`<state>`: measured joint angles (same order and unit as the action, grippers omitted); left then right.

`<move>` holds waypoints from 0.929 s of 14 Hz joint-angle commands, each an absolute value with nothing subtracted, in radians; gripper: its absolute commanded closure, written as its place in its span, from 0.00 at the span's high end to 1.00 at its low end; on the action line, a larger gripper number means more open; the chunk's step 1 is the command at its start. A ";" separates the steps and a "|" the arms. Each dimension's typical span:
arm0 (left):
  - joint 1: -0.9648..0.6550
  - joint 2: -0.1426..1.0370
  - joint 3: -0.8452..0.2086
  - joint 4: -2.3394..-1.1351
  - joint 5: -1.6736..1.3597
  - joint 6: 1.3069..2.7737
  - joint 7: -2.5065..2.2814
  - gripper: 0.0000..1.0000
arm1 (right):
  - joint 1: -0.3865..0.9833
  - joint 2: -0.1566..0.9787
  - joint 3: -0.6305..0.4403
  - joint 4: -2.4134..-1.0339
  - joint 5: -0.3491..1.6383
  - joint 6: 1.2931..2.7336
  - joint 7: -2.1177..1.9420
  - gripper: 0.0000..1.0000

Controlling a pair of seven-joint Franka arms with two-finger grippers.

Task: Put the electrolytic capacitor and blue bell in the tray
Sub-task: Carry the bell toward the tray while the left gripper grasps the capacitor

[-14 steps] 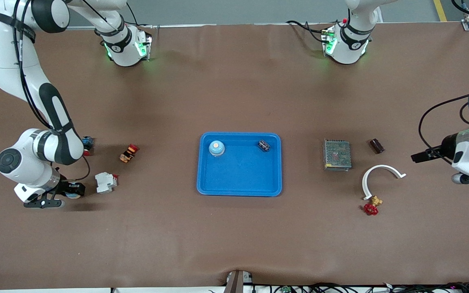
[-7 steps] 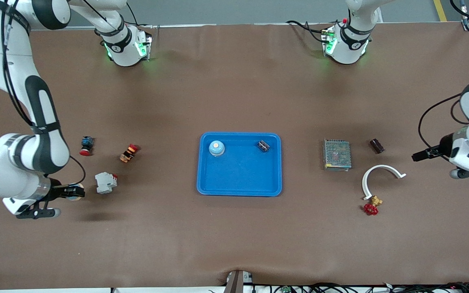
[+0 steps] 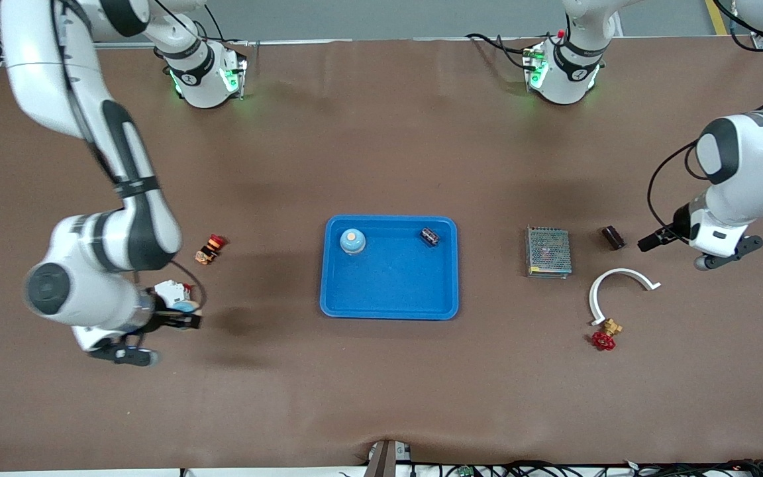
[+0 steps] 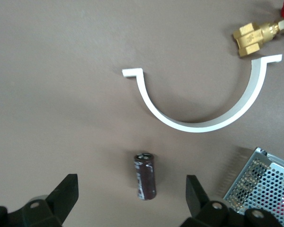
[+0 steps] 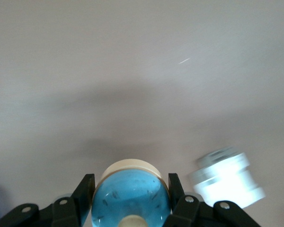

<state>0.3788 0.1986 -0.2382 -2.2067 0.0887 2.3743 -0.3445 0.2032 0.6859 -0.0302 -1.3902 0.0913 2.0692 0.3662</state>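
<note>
Main risk: right gripper [image 3: 186, 321] carries a bell [image 5: 130, 194] pinched by its round sides in the jaws, up off the surface [image 3: 381, 132] toward the right arm's end from the tray [image 3: 338, 301]. The dome is smooth, so it could slip or rotate on the way over; a drop short of the tray means a re-grasp, and a high release could knock the bell [image 3: 352, 241] and capacitor [image 3: 429, 236] that sit inside along the tray's farther rim.

Second risk: left gripper [image 4: 132, 189], jaws spread wide, hovers over a dark capacitor [image 4: 146, 175] lying flat, toward the left arm's end from the tray. It is a cylinder, so uneven jaw contact could roll it toward the mesh box [image 4: 262, 182].

Tray: shallow, bright blue, rounded corners. Carried bell: glossy blue dome, cream base.
</note>
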 commanded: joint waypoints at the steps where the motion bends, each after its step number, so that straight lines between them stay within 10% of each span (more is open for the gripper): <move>1: 0.382 0.181 -0.265 -2.273 0.074 2.456 -0.405 1.00 | 0.328 0.699 -0.044 -1.387 0.086 2.126 0.594 0.00; 13: 0.394 0.285 -0.273 -2.312 0.074 2.563 -0.460 1.00 | 0.572 0.903 -0.046 -1.189 -0.009 2.132 1.058 0.00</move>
<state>0.3820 0.2842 -0.2665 -2.2866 0.0885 2.5221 -0.4538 0.5589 0.8782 -0.0372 -1.2487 0.0103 2.1538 1.0166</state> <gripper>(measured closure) 0.000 0.326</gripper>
